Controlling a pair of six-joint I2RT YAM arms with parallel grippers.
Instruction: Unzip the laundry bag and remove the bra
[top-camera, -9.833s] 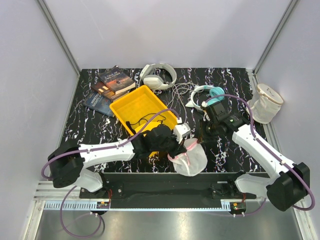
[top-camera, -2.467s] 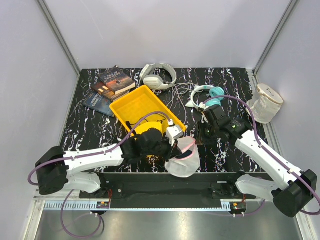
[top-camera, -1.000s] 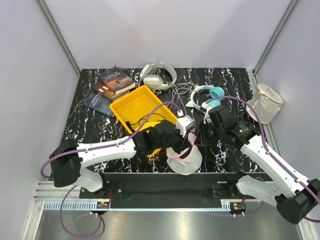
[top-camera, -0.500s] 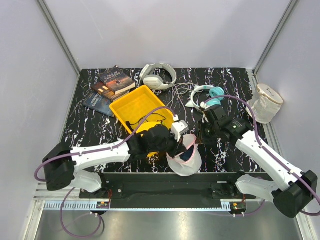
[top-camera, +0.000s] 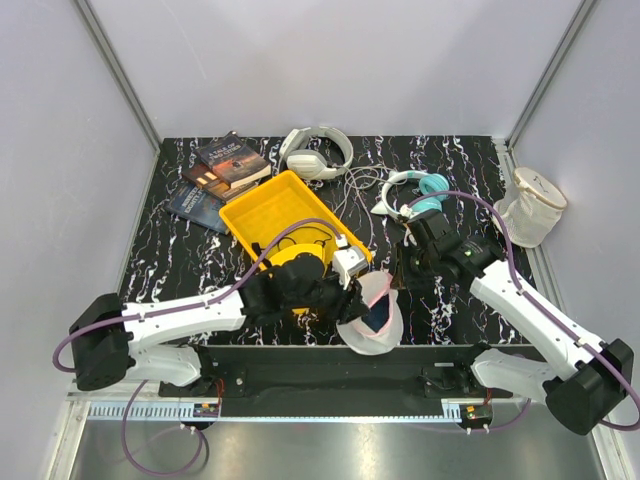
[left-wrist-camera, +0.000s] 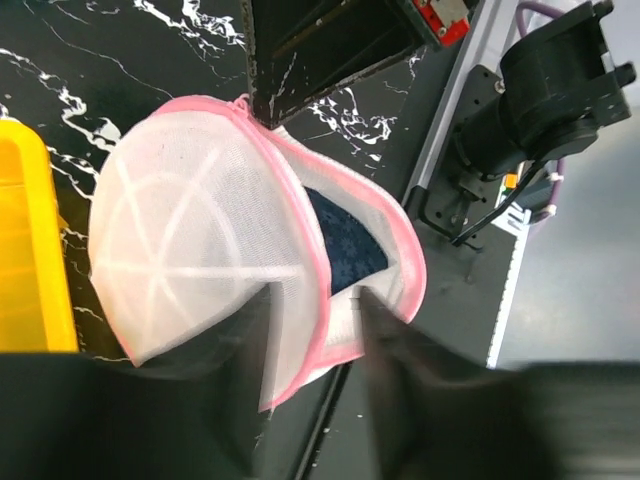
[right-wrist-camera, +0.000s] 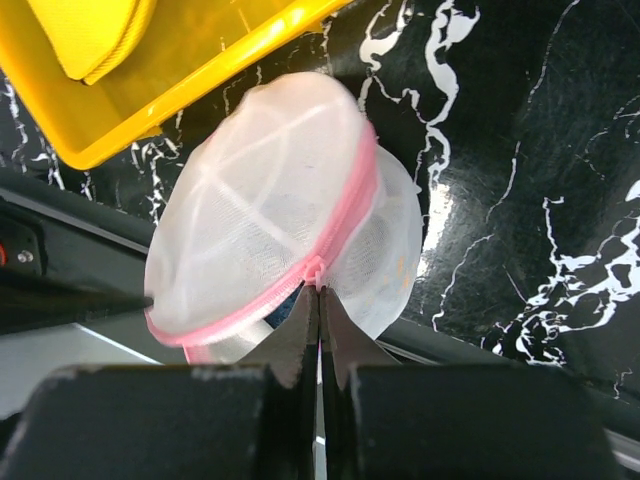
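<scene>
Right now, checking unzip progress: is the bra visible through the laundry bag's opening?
Yes, the navy bra shows between the laundry bag's parted pink rims.

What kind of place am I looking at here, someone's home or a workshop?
Probably a robotics test cell, not a home: two robot arms bolted to a marbled table, walled by plain grey panels, with staged props like books, headphones and a mesh laundry bag.

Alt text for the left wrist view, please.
A round white mesh laundry bag with a pink rim is partly unzipped, with a dark navy bra showing through the gap. The blurred left gripper straddles the bag's rim, fingers apart. A yellow tray is at the left edge.
</scene>
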